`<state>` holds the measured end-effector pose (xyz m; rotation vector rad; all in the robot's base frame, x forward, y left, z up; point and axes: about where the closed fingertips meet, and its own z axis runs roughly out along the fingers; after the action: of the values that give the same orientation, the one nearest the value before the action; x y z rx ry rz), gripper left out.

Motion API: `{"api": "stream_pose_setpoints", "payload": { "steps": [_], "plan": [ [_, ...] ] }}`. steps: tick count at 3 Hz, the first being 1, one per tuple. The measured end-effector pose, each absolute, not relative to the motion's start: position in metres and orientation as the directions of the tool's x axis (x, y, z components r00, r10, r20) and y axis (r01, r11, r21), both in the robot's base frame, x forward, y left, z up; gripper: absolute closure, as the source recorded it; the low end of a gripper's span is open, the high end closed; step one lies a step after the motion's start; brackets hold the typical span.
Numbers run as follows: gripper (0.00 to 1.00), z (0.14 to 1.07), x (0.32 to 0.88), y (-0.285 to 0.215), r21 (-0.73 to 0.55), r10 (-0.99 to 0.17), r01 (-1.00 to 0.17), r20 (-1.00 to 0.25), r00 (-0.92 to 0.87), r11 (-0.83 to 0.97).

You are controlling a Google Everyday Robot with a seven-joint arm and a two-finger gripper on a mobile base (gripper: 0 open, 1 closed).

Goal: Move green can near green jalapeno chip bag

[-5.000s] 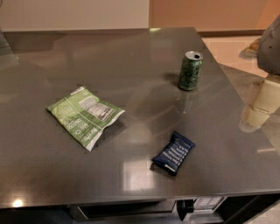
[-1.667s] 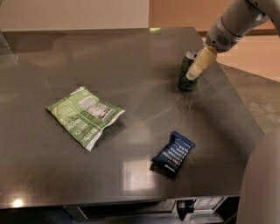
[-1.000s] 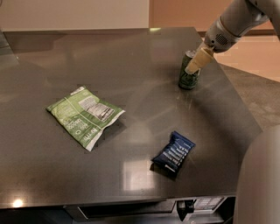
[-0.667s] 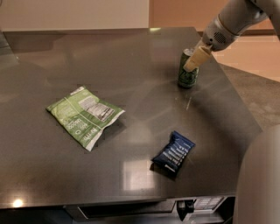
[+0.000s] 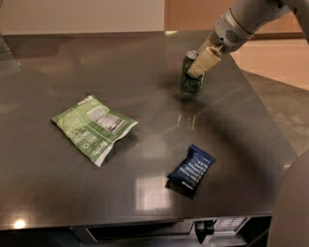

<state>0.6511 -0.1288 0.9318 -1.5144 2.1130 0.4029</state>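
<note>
One green can [image 5: 191, 83], one green jalapeno chip bag [image 5: 94, 128], one blue packet [image 5: 192, 169]. Reaching down from upper right, the pincer [image 5: 195, 68] pinches the can.

One can [image 5: 191, 83], two bags [image 5: 94, 126] [image 5: 191, 169], one pincer [image 5: 199, 66]

We see dark grey glossy worktop [image 5: 145, 207] filling most of view. Pale wall [image 5: 82, 14] behind far left, tan panel [image 5: 193, 12] to its right. Beige floor [image 5: 273, 55] at far right, darker patch nearer. Soft light glints on worktop at near left and near middle. We place gripper [image 5: 197, 67] over far right of worktop.
</note>
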Motion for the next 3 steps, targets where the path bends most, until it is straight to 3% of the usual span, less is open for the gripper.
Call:
{"api": "stream_pose_setpoints", "payload": {
  "steps": [3],
  "plan": [
    [1.00,0.930,0.597,-0.032,-0.046,-0.807,-0.991,-0.586,-0.077,0.128]
  ]
}}
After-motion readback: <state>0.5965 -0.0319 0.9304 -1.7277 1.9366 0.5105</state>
